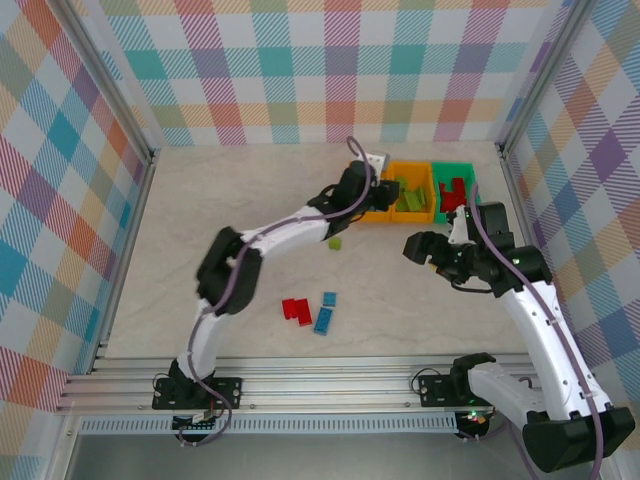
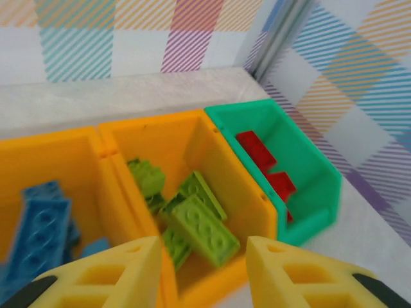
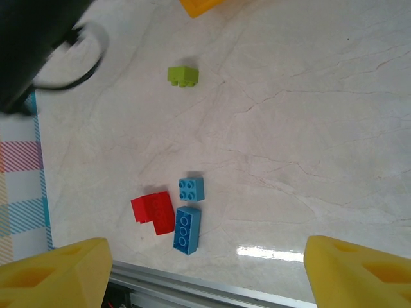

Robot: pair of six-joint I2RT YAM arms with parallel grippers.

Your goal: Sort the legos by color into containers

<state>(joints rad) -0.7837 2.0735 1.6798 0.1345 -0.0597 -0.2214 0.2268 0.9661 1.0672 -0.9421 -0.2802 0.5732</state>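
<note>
Three bins stand in a row by the far edge of the tabletop [image 1: 250, 190], toward its far right corner, with neighbouring walls touching: left bin [image 2: 58, 151], middle bin [image 2: 167, 131], right bin [image 2: 308, 160]. Each has bricks inside: left-bin bricks [image 2: 38, 224], middle-bin bricks [image 2: 202, 224], right-bin bricks [image 2: 257, 151]. The left hand [image 2: 202, 250] sits above the near walls of the left and middle bins.

A lone brick [image 1: 336, 242] lies on the tabletop in front of the row, off its left end. A cluster of four sits by the near edge, about centre. Two left bricks are on the left, far brick [image 3: 191, 189] to their right, and near brick [image 3: 187, 229] just in front of far brick.
</note>
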